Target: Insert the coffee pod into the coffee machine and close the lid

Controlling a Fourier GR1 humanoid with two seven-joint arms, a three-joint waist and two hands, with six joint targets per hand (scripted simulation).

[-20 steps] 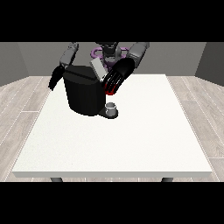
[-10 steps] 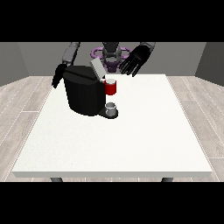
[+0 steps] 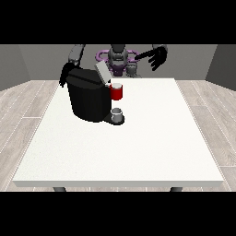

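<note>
Your robot hand [image 3: 157, 56] at the view's right hung spread, at two o'clock from the coffee machine [image 3: 90, 94]; the other robot hand [image 3: 63, 78] was half hidden, fingers unreadable.

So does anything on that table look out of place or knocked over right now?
Nothing looks spilled or toppled. The coffee machine stands upright on the white table with its lid tilted up, a red thing at the machine under it. The hand at the view's right is raised, away from the machine.

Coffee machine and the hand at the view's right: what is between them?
In the front view, the raised lid and the robot's torso lie between the coffee machine and that hand.
</note>
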